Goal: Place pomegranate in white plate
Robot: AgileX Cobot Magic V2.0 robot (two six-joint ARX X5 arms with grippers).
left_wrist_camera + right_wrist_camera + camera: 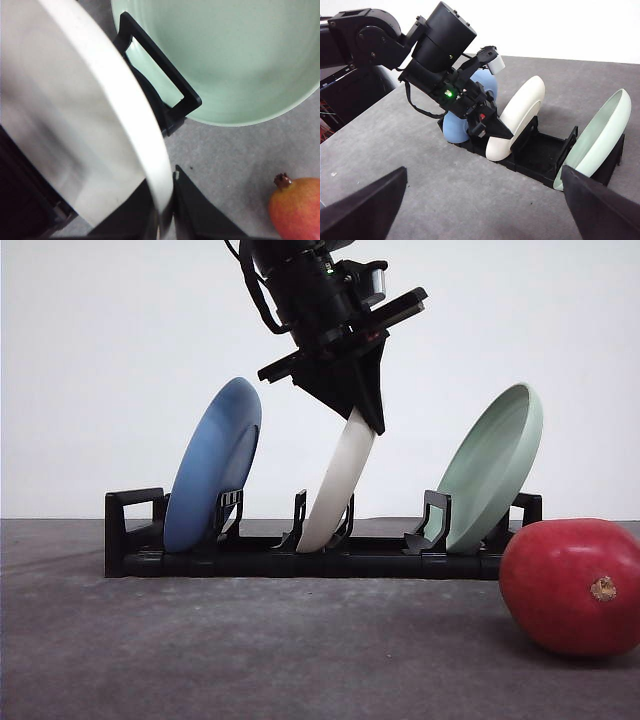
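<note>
Pomegranate (572, 586) rests on the table (250, 660) at the front view's 4 o'clock, beside the rack (300, 555). White plate (338, 485) stands in the middle slot, its rim pinched by the left gripper (372, 420), presumably for extraction. Right gripper (480, 210) spread, empty.
</note>
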